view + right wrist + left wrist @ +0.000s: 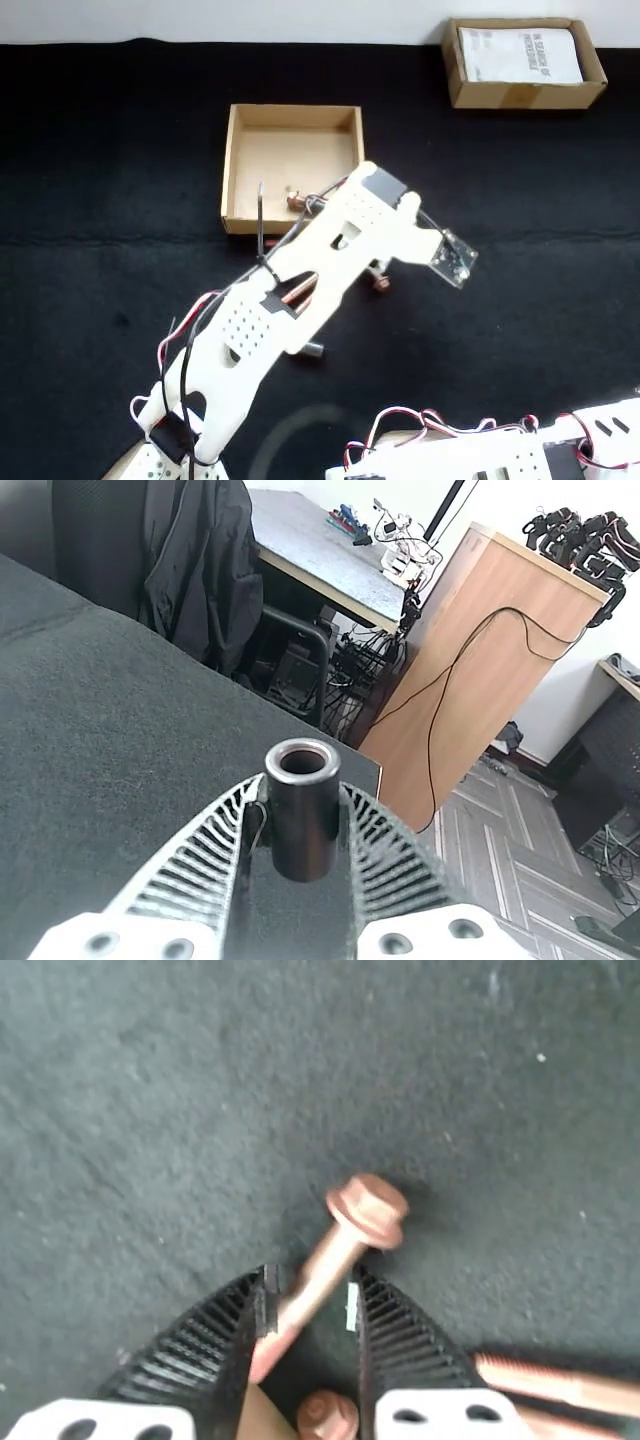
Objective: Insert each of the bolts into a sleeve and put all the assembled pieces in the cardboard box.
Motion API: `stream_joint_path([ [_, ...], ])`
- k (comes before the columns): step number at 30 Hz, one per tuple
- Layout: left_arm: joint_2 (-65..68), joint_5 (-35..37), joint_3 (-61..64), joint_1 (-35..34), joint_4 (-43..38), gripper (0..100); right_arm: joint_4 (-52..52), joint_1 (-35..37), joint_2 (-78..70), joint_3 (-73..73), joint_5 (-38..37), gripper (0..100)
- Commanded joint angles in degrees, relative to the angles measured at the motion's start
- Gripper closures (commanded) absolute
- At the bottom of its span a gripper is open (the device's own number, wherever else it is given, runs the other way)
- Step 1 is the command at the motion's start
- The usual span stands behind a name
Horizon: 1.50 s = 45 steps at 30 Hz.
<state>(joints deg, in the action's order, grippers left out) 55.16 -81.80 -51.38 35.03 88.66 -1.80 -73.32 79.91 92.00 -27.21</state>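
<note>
My left gripper (310, 1285) is part open around the shaft of a copper bolt (345, 1240), whose hex head points away over the black mat. In the high view the left arm (330, 250) reaches to just in front of the cardboard box (236, 170), and the bolt's head (381, 284) shows beneath it. One assembled piece (297, 199) lies in that box. My right gripper (302, 790) is shut on a black sleeve (302, 825), held upright with its open end toward the camera. The right arm (500, 455) lies low at the near right edge.
Another copper bolt (298, 290) lies under the left arm and a loose sleeve (313, 349) sits just nearer. More bolts (555, 1380) lie close behind the left gripper. A second box (470, 92) with a paper inside stands at the far right.
</note>
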Motion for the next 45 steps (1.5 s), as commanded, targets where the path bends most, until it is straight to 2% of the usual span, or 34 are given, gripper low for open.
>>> stream_joint_path([
  [1,1.19,-7.65,-5.23,1.45,0.35,87,1.01,0.13,1.54,-0.40,-0.79,98.6],
  [8,4.79,-7.65,-6.99,2.07,1.23,88,0.66,0.31,1.63,-0.48,-0.79,98.6],
  [11,4.79,-7.47,-6.81,2.95,1.23,100,0.66,0.31,1.63,-0.40,-0.62,98.6],
  [16,4.18,-6.07,-7.08,3.82,1.41,99,0.84,0.92,1.36,-0.31,-0.35,98.8],
  [18,3.74,-0.26,-9.63,4.18,1.49,99,1.01,2.33,1.27,0.31,-0.35,98.9],
  [22,2.07,16.79,-18.86,4.88,1.49,99,0.75,5.93,1.54,4.35,-0.70,99.0],
  [28,-0.04,40.70,-33.10,4.44,2.73,99,1.54,16.48,1.27,6.90,-0.44,99.0],
  [30,-0.66,45.63,-36.97,3.82,6.33,99,3.30,19.65,1.27,6.64,-0.35,99.0],
  [33,-1.63,48.62,-43.03,2.07,13.01,99,5.67,25.63,1.54,6.55,-0.26,99.0],
  [35,-3.65,49.85,-44.00,-0.48,13.10,99,5.85,29.85,1.54,6.55,-0.18,99.0],
  [37,-7.34,55.03,-43.82,-2.15,13.01,99,5.85,34.07,1.63,6.55,0.70,99.0],
  [42,-17.19,84.04,-43.82,-4.00,13.01,99,6.20,42.86,1.63,3.65,17.41,99.0],
  [45,-22.02,91.08,-43.74,-3.91,13.01,99,6.99,47.69,1.63,0.48,26.29,99.0],
])
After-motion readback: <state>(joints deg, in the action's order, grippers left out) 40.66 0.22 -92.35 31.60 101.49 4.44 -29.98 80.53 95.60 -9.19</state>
